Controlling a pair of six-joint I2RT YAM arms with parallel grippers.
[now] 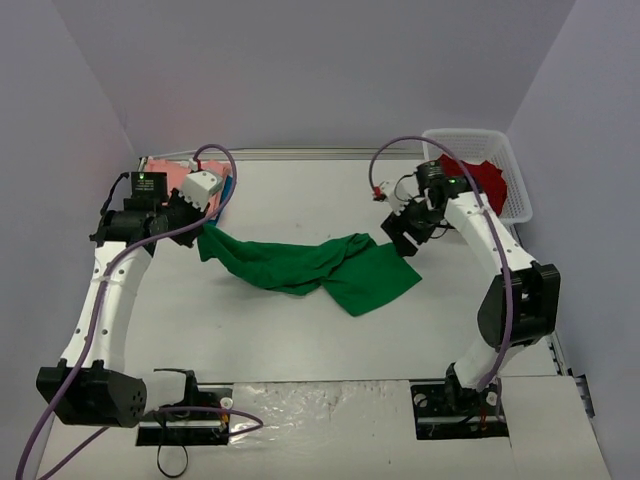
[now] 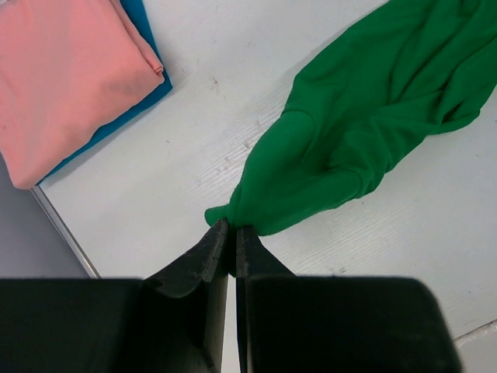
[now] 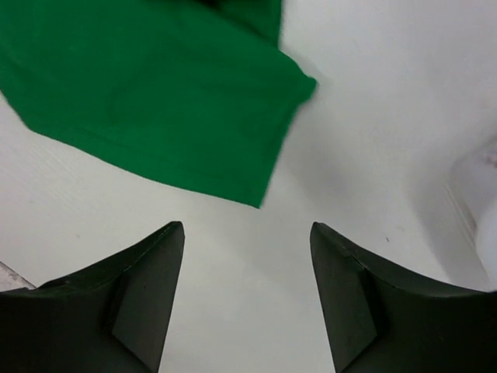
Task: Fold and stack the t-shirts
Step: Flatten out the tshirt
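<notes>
Near-center on the table [image 1: 300, 345], a bright green t-shirt [image 1: 330, 270] lies rumpled and stretched L-to-R, not yet folded. The left gripper [image 2: 231, 228] is clamped tight on the shirt's left tip, a bunched corner of cloth pinched between its fingers. Opp. side, the right gripper [image 3: 247, 227] stands wide w/ nothing in it, hovering over bare tabletop just beside the shirt's flatter right edge. Beyond, at the far-left corner, a folded salmon-pink t-shirt [image 1: 180, 178] sits on a folded teal-blue t-shirt [image 2: 147, 35], which looks like the stack so far. Far right, a red t-shirt [image 1: 485, 178] waits in the white mesh basket [image 1: 520, 195]. Step in hand, by the look of it: spreading the green shirt flat ahead of folding, one end gripped, the other free. Next move prob. calls for the right arm to drop onto a corner of that right edge, close on it, then draw away from the left arm so the twisted middle smooths out. Too big a bunch in the pinch and the wrinkles would likely remain.
</notes>
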